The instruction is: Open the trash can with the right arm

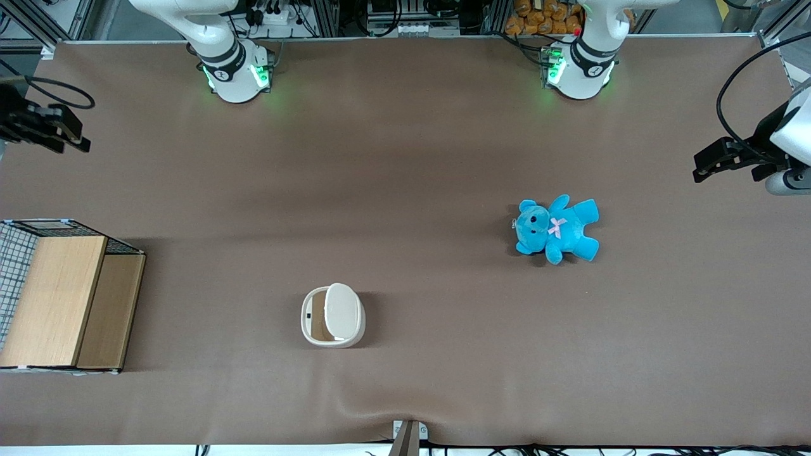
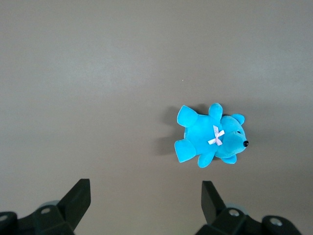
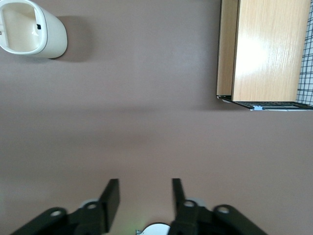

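The cream-white trash can (image 1: 332, 315) stands on the brown table, near the front camera. Its lid (image 1: 343, 310) is tilted up and the brownish inside (image 1: 316, 318) shows. In the right wrist view the trash can (image 3: 30, 28) shows its open mouth. The right arm's gripper (image 1: 75, 138) hangs above the table at the working arm's end, well apart from the trash can and farther from the front camera than the crate. Its black fingers (image 3: 111, 198) stand apart over bare table with nothing between them; the gripper (image 3: 144, 195) is open.
A wire crate with a wooden top (image 1: 57, 297) stands at the working arm's end of the table and also shows in the right wrist view (image 3: 264, 49). A blue teddy (image 1: 556, 229) lies toward the parked arm's end; it also shows in the left wrist view (image 2: 210, 137).
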You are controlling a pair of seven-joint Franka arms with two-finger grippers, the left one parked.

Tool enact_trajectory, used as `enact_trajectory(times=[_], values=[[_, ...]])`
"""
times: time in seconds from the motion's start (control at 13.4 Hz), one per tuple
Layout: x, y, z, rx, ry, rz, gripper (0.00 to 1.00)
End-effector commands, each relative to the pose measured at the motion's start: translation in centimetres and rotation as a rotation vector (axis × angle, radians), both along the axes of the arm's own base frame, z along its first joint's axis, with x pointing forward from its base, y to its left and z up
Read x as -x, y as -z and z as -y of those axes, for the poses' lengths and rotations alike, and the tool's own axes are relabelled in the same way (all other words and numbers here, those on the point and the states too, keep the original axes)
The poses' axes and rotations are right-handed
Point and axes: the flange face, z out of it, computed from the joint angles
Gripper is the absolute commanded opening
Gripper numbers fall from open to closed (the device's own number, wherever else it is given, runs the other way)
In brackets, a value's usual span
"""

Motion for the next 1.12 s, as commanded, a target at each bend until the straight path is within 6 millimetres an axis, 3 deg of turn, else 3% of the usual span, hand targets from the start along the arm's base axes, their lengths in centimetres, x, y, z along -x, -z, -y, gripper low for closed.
enact_trajectory(times=[0.0, 1.04], values=[[0.4, -1.3, 0.5, 0.012, 0.029, -0.004, 1.0], [0.9, -2.0, 2.0, 0.018, 0.064, -0.009, 1.0]])
